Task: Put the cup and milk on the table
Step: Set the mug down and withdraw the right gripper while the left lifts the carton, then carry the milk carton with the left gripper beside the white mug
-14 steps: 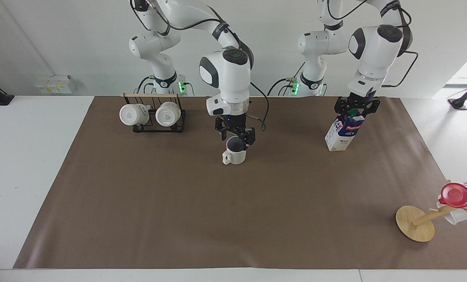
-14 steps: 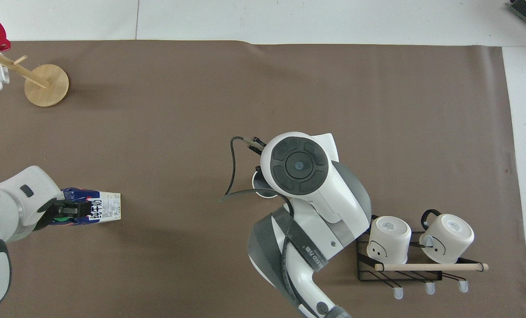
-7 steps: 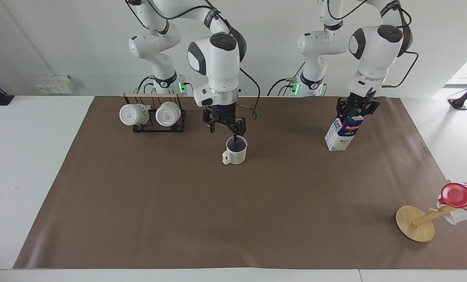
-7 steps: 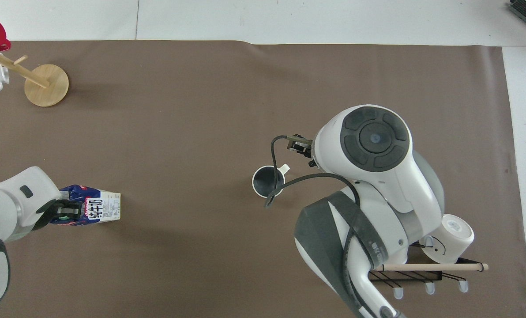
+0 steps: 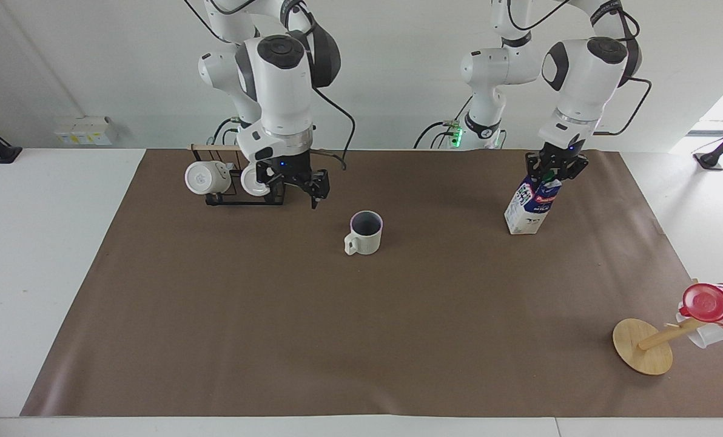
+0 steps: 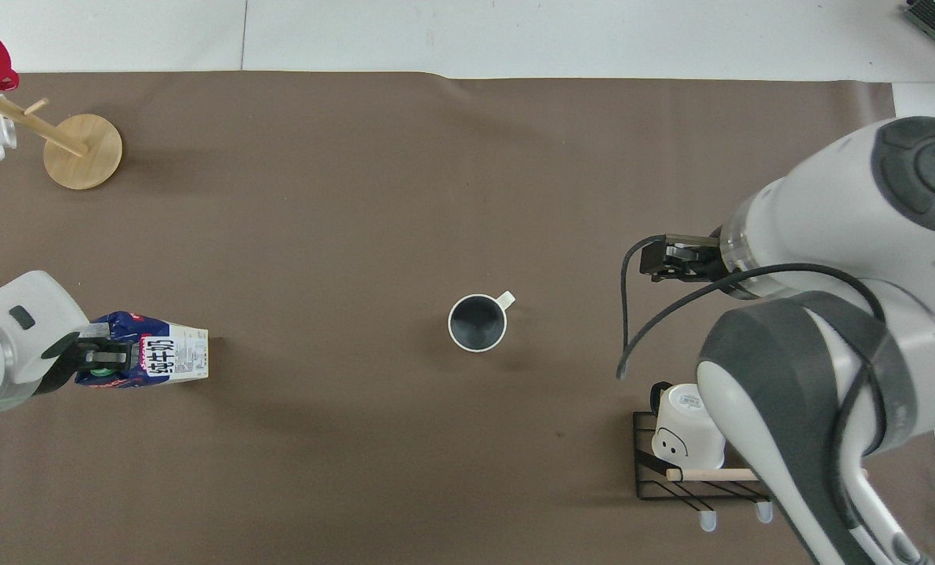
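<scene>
**Facing view: cup down, milk gripped**

Cream cup (image 5: 364,233) w/ dark inside stands upright mid-mat. Right gripper (image 5: 301,182) — fingers apart, empty — hangs in front of the mug rack (image 5: 240,182). Left gripper (image 5: 554,172) pinches blue-white milk (image 5: 532,206) at its top — carton tilted, base just off the table (image 5: 46,255).

Bright, even light here, everything sharp across both views. Soft, faint shadows pool on the wide brown paper-like mat (image 5: 361,340). Daylight glares in off the white tabletop's (image 5: 52,255) corner at the left arm's end.
</scene>
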### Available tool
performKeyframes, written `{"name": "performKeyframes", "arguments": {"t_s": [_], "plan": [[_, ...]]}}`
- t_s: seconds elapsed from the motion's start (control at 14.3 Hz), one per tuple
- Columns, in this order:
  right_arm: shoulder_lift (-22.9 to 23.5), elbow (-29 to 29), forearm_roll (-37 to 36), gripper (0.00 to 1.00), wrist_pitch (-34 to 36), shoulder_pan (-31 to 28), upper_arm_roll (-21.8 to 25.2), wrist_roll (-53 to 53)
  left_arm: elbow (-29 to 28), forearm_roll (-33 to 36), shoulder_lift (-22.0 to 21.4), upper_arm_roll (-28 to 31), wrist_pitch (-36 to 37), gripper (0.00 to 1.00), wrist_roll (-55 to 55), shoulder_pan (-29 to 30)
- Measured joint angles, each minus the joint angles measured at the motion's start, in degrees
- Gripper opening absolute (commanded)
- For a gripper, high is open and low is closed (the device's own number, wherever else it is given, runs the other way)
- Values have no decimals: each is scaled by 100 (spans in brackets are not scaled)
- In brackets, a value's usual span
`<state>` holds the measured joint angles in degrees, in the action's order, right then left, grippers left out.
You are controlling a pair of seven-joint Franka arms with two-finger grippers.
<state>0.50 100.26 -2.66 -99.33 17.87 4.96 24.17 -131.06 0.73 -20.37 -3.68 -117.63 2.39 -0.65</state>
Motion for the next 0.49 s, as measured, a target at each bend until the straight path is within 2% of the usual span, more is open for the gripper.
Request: {"name": "performKeyframes", "arguments": {"t_s": [0.28,0.49], "plan": [[-73,32,12,100,71,-660,8,-871,324,-13,173,-43,124,41,-1062,-809],[-75,38,14,100,128,-1007,7,-1250,854,-14,514,-68,343,41,-1689,-1338]]}}
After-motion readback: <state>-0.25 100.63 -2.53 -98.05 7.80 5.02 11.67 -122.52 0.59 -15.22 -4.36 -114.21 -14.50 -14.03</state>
